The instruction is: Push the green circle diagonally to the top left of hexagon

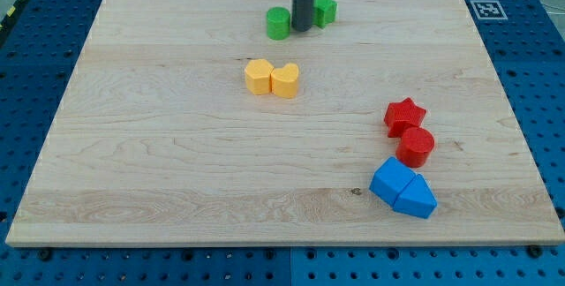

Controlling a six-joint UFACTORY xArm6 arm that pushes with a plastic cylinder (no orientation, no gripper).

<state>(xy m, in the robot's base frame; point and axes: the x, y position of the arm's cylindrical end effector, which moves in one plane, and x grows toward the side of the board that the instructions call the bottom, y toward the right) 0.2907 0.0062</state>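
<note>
The green circle (pixel 278 23) stands near the view's top, a little left of centre. My tip (pixel 301 29) is right beside it on its right, between it and a green star (pixel 325 9). The yellow hexagon (pixel 258 77) lies below the green circle, slightly to its left, touching a yellow heart (pixel 285 81) on its right. The rod comes down from the view's top edge and hides part of the green star.
A red star (pixel 404 116) and a red circle (pixel 416 146) sit at the right. Two blue blocks (pixel 402 188) touch each other below them. The wooden board (pixel 132 145) lies on a blue perforated table.
</note>
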